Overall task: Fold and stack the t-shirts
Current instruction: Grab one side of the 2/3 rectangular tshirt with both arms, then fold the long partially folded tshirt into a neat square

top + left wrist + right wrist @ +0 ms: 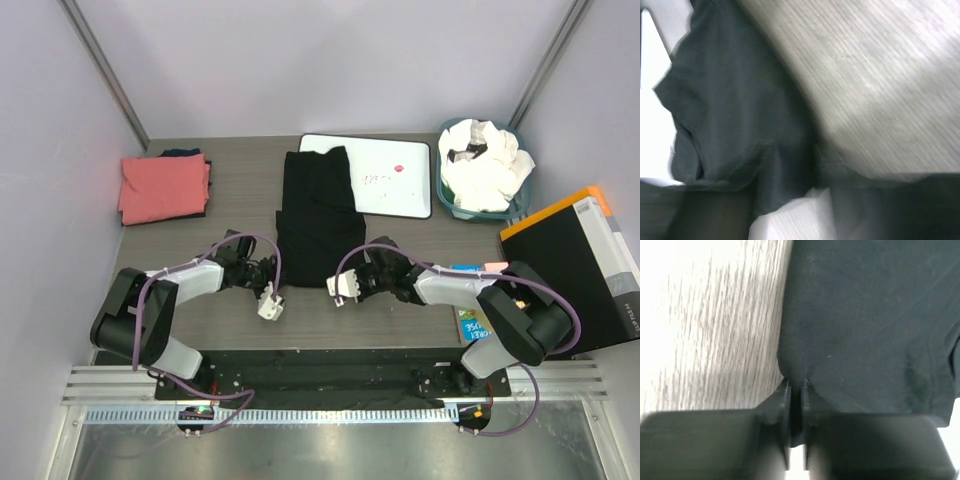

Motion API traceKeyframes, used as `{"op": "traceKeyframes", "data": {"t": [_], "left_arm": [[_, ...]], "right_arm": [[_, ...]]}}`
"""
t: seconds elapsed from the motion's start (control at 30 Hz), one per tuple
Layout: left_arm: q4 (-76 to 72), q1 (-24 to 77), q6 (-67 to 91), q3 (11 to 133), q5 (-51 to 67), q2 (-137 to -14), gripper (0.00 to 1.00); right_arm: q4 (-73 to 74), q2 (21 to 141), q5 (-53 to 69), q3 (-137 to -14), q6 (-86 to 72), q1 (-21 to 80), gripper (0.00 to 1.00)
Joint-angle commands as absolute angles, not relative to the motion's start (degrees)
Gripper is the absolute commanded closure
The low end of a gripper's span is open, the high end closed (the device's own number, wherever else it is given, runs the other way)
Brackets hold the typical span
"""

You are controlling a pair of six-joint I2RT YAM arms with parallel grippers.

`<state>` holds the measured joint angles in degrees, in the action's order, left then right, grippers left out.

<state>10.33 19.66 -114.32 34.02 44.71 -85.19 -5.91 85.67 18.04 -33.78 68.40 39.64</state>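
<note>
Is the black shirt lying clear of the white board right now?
No, in the top view the far end of the black t-shirt lies over the left part of the white board.

Black tee, coral-pink tee, white tees (grey woodgrain table)

Wood-grain table, black t-shirt, coral-pink t-shirt, white board, teal basket, black box
</note>
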Motion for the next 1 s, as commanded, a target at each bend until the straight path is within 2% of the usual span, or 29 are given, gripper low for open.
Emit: {"op": "traceKeyframes", "data": {"t": [0.0,0.23,0.37,0.57,0.77,0.97], "left_arm": [[18.4,20.0,-116.4,36.0,43.4,-86.7,1.0],[25.0,20.1,-116.4,35.2,45.4,-81.6,1.0],[33.5,20.2,-117.2,35.3,48.7,-72.2,1.0],[61.1,20.8,-121.0,39.2,55.1,-57.7,1.0],[76.9,21.1,-122.1,42.5,59.0,-44.7,1.0],[80.5,21.1,-121.1,42.4,62.8,-39.1,1.0]], "right_arm": [[1.3,85.8,19.3,-37.5,68.2,39.5,0.99],[16.9,77.4,23.7,-39.5,69.7,39.6,0.99],[27.3,71.4,26.3,-41.1,72.8,39.7,0.99],[44.8,64.7,30.4,-47.0,75.3,40.7,0.99],[51.8,59.1,32.9,-52.4,72.3,44.9,0.99],[51.5,56.4,31.9,-54.6,67.3,50.0,0.99]]}}
